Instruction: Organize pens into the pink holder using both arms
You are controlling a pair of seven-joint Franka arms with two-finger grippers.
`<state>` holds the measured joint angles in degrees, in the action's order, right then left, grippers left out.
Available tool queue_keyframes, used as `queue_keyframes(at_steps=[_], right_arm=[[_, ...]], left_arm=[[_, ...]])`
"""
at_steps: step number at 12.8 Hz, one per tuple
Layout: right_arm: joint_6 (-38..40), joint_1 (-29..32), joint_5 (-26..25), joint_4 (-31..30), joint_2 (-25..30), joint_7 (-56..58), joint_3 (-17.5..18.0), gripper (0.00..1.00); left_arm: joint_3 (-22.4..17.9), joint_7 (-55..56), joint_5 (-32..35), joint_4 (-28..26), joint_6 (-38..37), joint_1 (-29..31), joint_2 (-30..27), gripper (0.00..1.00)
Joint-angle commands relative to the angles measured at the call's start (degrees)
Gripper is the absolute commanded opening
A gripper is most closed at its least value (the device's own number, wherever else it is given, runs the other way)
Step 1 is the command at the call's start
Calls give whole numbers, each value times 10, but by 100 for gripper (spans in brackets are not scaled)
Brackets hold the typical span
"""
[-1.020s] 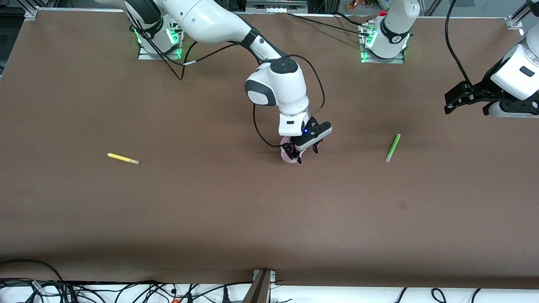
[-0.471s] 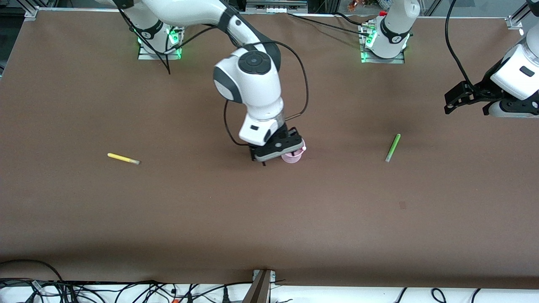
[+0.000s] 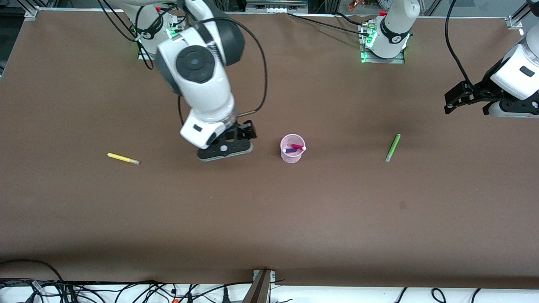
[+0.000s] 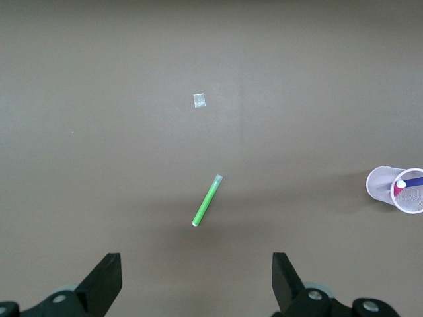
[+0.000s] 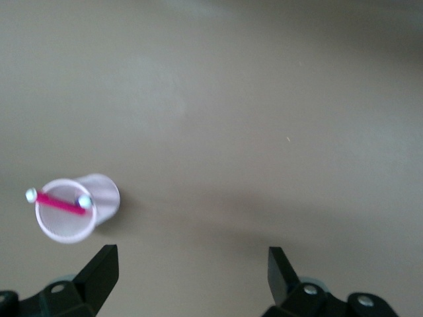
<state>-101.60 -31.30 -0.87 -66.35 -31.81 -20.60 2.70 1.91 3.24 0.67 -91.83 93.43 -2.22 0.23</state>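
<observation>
The pink holder (image 3: 292, 154) stands upright mid-table with the magenta pen (image 3: 298, 147) and the purple pen (image 3: 289, 150) in it. It also shows in the right wrist view (image 5: 99, 191) and the left wrist view (image 4: 382, 183). The yellow pen (image 3: 123, 158) lies toward the right arm's end. The green pen (image 3: 392, 147) lies toward the left arm's end and shows in the left wrist view (image 4: 207, 200). My right gripper (image 3: 226, 152) is open and empty, above the table between the holder and the yellow pen. My left gripper (image 3: 452, 103) is open and empty, raised at the left arm's end.
A small pale mark (image 3: 402, 205) sits on the brown table nearer the front camera than the green pen. Cables lie along the table's front edge (image 3: 261, 283). The arm bases (image 3: 160, 40) stand along the edge farthest from the front camera.
My right gripper has moved from over the holder toward the right arm's end, uncovering the holder with two pens in it. The left arm has not moved.
</observation>
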Motion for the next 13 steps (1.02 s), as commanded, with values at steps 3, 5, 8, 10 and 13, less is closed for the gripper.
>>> queue_keyframes(at_steps=[3, 5, 8, 10, 13], right_arm=[[11, 34, 38, -225, 190, 66, -32, 100], [10, 33, 38, -298, 254, 84, -65, 100], [15, 33, 36, -348, 298, 156, -119, 100], [17, 33, 31, -347, 299, 204, -136, 100], [17, 34, 28, -339, 296, 204, -138, 100]], left_arm=[[1, 5, -1, 16, -12, -1, 6, 100], [1, 5, -1, 16, -12, -1, 6, 100], [1, 5, 0, 16, -12, -1, 5, 100], [1, 5, -1, 16, -12, -1, 6, 100], [1, 5, -1, 16, -12, -1, 6, 100]])
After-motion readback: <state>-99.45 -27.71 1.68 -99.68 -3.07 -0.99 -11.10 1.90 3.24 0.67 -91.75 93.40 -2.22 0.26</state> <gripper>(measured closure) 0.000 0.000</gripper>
